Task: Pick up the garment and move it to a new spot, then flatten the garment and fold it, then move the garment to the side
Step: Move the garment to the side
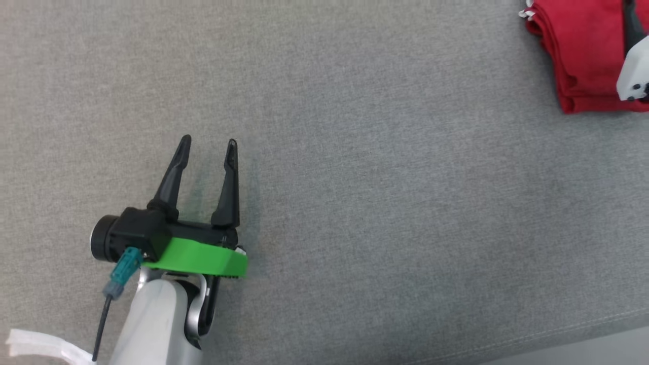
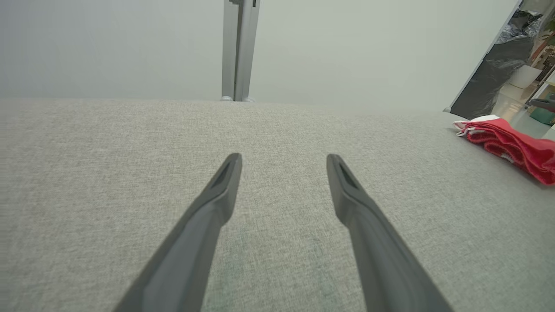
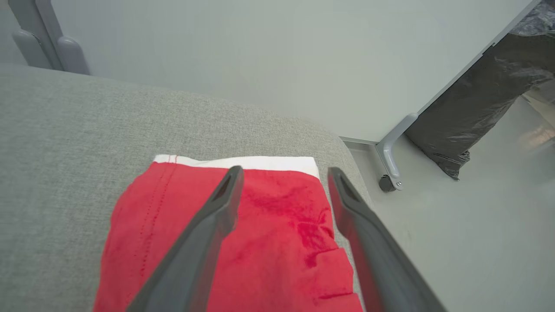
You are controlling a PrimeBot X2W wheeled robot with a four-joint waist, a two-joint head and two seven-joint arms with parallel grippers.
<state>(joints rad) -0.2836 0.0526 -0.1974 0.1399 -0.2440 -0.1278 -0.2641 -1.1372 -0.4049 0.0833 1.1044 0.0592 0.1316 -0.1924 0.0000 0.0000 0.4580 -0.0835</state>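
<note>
Grey cloth covers the desk [image 1: 380,203], bare across its near and middle stretch. Nearest, the left end effector [image 1: 209,140] hovers low over it, fingers wide and holding nothing. Farther off, at the far right corner, the red garment [image 1: 578,45] lies folded with its white hem close to the edge. The right end effector [image 3: 285,170] hangs just above it, fingers spread, gripping nothing. By my reading the move aside is finishing. What's next calls for lifting straight clear without snagging the folds.
</note>
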